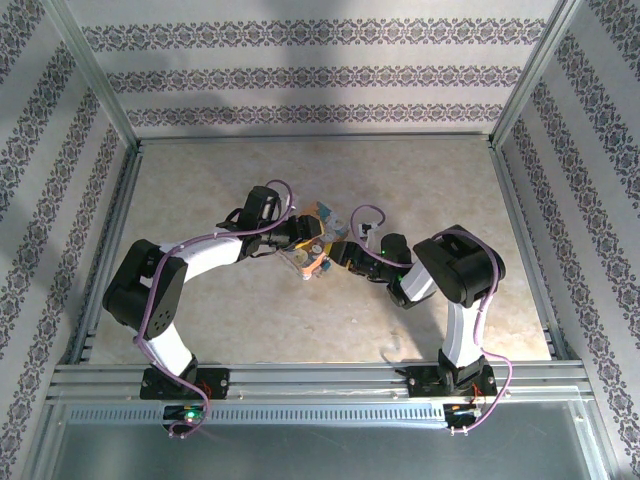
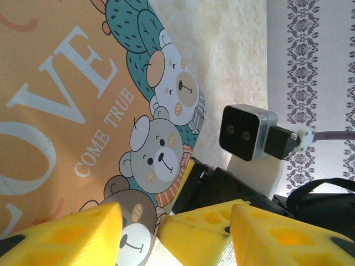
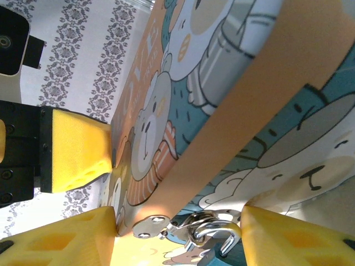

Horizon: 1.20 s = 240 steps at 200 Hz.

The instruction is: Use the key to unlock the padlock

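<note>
A: What's the state at the bench (image 1: 220, 330)?
B: The left arm (image 1: 165, 285) and the right arm (image 1: 455, 275) both bend inward from the near edge. The tools meet around mid-bench.
A: Padlock?
B: The padlock (image 2: 66, 111) is on a tilted box right between them. The box's orange "LOVE / COME TRUE" face with cartoon bears is turned to the left wrist view. Can't tell whether it touches the bench.
A: Left side?
B: On the left tool (image 2: 177, 219) the jaws stand roughly half apart. One yellow pad (image 2: 61, 238) overlaps the box's lower end. From the right wrist view, a left-tool pad sits against the LOVE face. The opposite pad (image 2: 288, 238) is off to the side, with a right-tool finger (image 2: 194, 233) in the gap. Clamped or not, can't tell.
A: Right side?
B: On the right tool (image 3: 177, 219) the jaws are part open, straddling the padlock at the box's latch end. The near pad (image 3: 61, 238) touches the riveted corner. The far pad (image 3: 294, 235) is just beside a silver metal loop (image 3: 213, 235) at that end. Whether it has a real grip, can't tell.
A: Is that loop the shackle?
B: Can't tell.
A: Beyond that?
B: The right arm's wrist camera (image 2: 244, 133) is just past the box. Then bare bench, the aluminium frame (image 1: 315, 140) and patterned wallpaper (image 1: 300, 70).
</note>
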### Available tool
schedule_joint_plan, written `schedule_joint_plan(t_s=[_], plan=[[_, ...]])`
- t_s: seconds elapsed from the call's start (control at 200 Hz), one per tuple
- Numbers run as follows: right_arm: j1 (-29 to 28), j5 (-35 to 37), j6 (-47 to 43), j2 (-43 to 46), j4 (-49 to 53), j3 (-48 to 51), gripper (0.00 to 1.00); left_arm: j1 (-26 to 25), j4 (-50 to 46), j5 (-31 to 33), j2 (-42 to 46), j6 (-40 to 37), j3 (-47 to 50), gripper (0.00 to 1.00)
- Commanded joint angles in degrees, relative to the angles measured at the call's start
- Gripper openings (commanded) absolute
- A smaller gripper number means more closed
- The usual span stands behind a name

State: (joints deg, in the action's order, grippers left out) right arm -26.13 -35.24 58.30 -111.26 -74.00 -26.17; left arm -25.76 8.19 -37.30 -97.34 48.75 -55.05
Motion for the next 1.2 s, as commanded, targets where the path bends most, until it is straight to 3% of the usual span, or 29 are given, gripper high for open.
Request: schedule_joint_plan(t_s=[0.0,0.495,0.88,1.194], plan=[[-1.1,-3.4,-0.6,-0.9,-1.2,-0.1,0.59,0.4,-4.9,1.4,-1.1,-1.3,0.2,0.55],[-2.3,-6.7,-0.9,-1.4,-2.8,0.4,0.47,0.6,-5.9,1.7,-1.5,-1.7,-1.0,0.55],[-2.4,-8.0,-2.8,-2.4,-2.1,1.6,0.44,0.6,-6.7,2.0,-3.0,-2.0,-2.4,0.54],[-2.3,-6.2,-2.2,-2.9,-2.2,0.6,0.30,0.6,-6.9,2.1,-2.6,-2.0,-2.1,0.55]])
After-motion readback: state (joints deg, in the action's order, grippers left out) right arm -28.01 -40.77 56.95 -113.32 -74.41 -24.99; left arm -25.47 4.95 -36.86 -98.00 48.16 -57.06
